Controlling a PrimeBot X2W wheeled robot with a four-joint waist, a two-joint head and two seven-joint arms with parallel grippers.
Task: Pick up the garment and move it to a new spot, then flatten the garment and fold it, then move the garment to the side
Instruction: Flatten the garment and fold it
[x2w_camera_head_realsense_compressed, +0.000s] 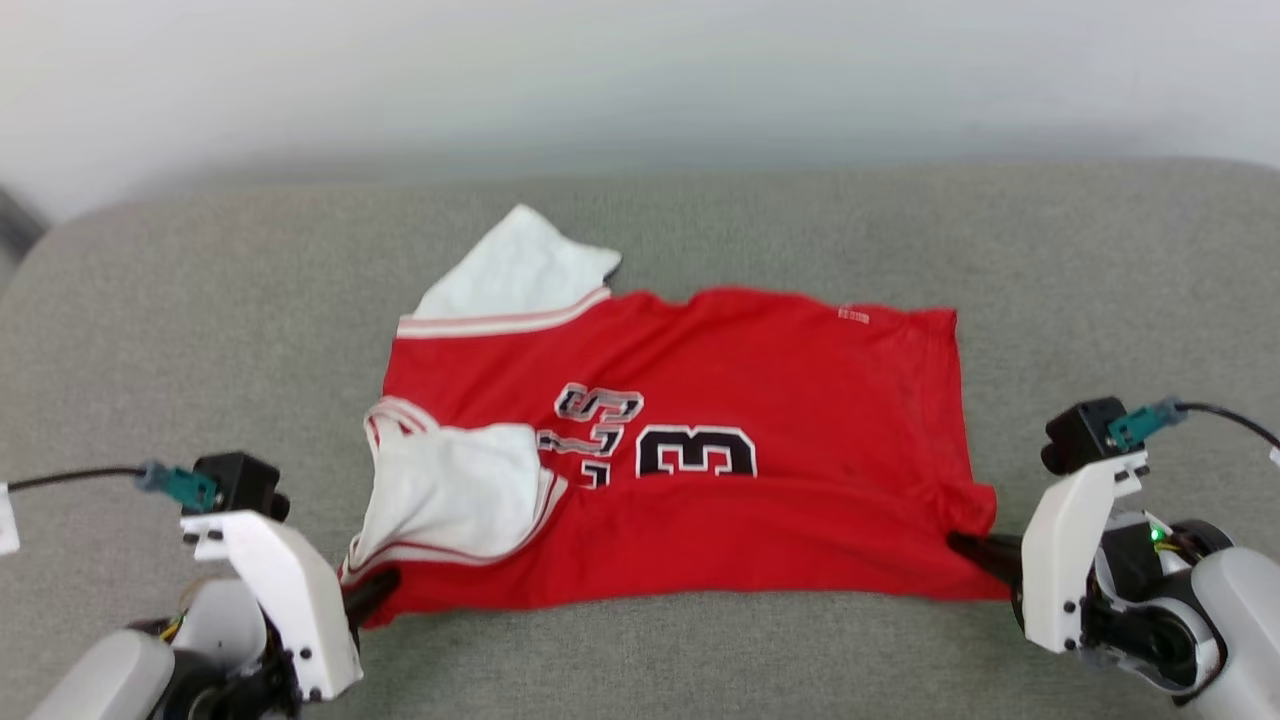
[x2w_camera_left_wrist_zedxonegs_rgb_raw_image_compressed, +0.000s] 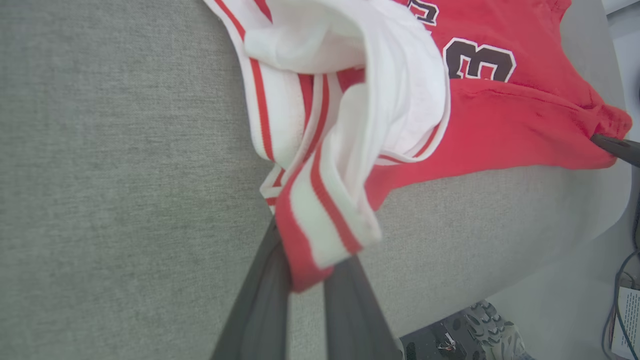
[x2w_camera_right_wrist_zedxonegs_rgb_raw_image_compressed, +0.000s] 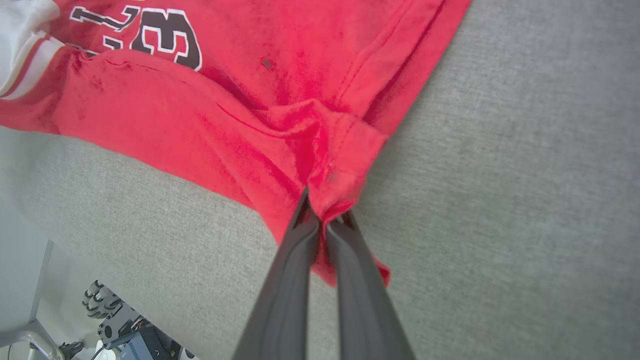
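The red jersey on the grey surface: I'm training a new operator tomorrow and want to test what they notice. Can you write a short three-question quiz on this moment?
1. True or false: the right gripper is pinching a near corner of the jersey.
2. The white sleeve nearest the left gripper is: A) spread flat out to the side, B) crumpled over the red front, C) hanging off the edge.
3. Fill in: the big number printed on the jersey's front is ___.

Key: 1 true; 2 B; 3 the number 3.
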